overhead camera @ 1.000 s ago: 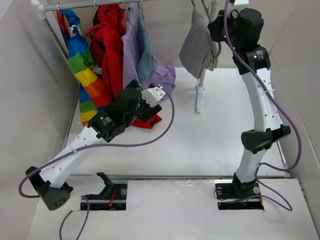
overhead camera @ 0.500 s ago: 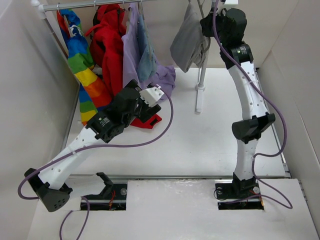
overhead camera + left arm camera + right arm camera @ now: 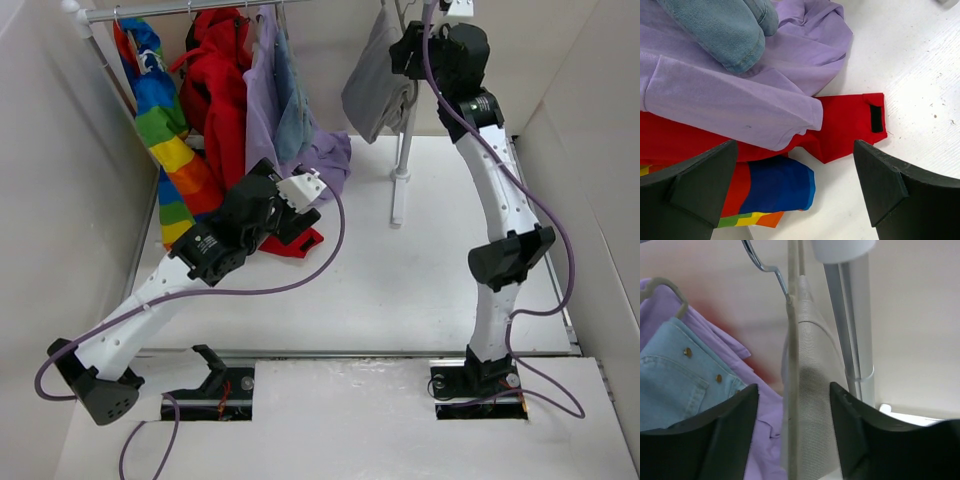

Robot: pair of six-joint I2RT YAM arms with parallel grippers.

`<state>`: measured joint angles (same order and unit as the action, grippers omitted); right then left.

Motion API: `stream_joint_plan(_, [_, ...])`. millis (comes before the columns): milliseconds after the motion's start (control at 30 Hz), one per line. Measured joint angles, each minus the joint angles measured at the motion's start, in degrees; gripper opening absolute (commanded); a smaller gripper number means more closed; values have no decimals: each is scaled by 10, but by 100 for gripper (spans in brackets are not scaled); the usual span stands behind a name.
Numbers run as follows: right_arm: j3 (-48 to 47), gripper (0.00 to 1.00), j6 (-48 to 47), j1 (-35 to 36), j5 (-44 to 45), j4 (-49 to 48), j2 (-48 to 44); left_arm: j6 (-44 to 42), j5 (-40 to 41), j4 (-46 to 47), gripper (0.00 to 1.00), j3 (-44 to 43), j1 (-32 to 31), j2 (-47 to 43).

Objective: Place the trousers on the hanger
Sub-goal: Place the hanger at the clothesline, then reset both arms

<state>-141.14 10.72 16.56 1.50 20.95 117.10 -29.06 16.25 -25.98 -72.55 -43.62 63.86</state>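
The grey-beige trousers hang folded at the back right, next to the white stand. In the right wrist view the trousers drop from the slim grey hanger, whose hook runs up out of frame. My right gripper is high up against them; its jaws stand apart on either side of the fabric, with a gap on the left side. My left gripper hovers open over the garment ends on the table, holding nothing.
A rail at the back left carries a rainbow garment, a red coat, a lilac garment and a blue denim piece. Their ends lie on the table. A pale upright pole stands beside the trousers. Walls close both sides.
My right arm swung left and slightly down with the trousers, then its jaws opened around the fabric. The trousers now hang from the hanger. The left arm has not moved.
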Motion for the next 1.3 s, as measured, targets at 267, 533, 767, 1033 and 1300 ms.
stream_joint_plan(267, [98, 97, -6, 0, -5, -4, -81, -1, -2, -1, 99, 0, 4, -14])
stream_joint_plan(533, [230, 100, -24, 0, -5, 1, -203, -11, -2, -2, 99, 0, 14, -28])
stream_joint_plan(767, [320, 100, -36, 0, -16, 20, -304, -26, -4, -11, 99, 0, 32, -36])
stream_joint_plan(1033, [612, 100, -11, -4, -26, 10, -591, -35, 10, -27, 99, 110, 100, -147])
stream_joint_plan(1300, [1019, 100, 156, -24, 7, 29, -797, -10, 7, -32, 99, 276, 224, -171])
